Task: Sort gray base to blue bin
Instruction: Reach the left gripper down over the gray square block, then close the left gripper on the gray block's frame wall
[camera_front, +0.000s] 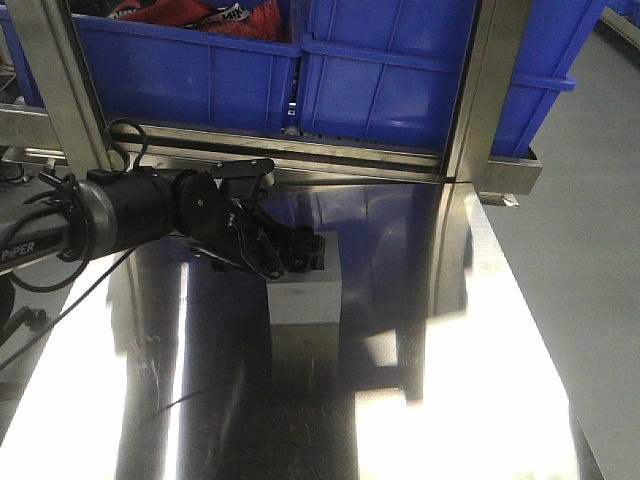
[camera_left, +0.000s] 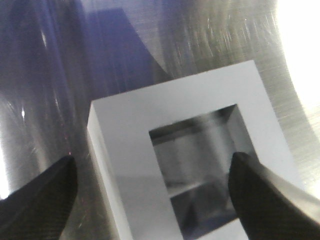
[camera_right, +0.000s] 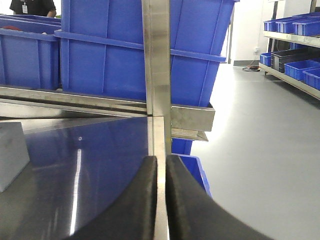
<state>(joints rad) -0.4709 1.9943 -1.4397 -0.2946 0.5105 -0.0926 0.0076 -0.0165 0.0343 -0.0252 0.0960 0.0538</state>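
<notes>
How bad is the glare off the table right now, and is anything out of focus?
Front view: bright streaks wash out the table beside the gray block, itself readable. Left wrist view: blown-out patch top right; left pincer looks soft. Right wrist view: right pincer blurred up close, blue bin sharp.

One gray base (camera_front: 305, 298), two claws (camera_front: 312, 250) (camera_right: 161, 192), several blue bins (camera_front: 190, 80).

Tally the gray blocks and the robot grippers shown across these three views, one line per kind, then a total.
Gray block: 1
Grippers: 2, the left gripper and the right gripper
Total: 3
</notes>
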